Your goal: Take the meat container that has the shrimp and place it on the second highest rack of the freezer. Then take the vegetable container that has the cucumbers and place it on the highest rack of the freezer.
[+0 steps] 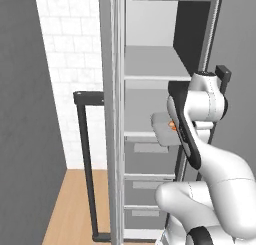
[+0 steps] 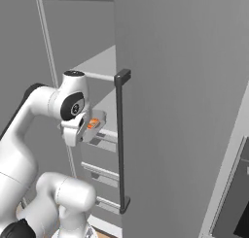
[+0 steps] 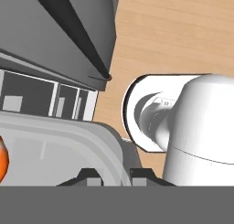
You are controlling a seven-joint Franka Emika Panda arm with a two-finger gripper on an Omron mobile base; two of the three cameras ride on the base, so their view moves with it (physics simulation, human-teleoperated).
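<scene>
Overhead, bare grey freezer racks [image 1: 155, 61] rise above wooden floor [image 1: 75, 204].

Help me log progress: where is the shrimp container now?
The shrimp container is in the air near the second-highest rack's height, in front of the open freezer, its rim pinched by the end effector.

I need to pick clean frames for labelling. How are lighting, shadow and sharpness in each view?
Left base view: flat even light, a dark shaded patch on the freezer inner wall. Right base view: soft, no glare on the container. Hand view: container rim near the claw slightly soft.
</scene>
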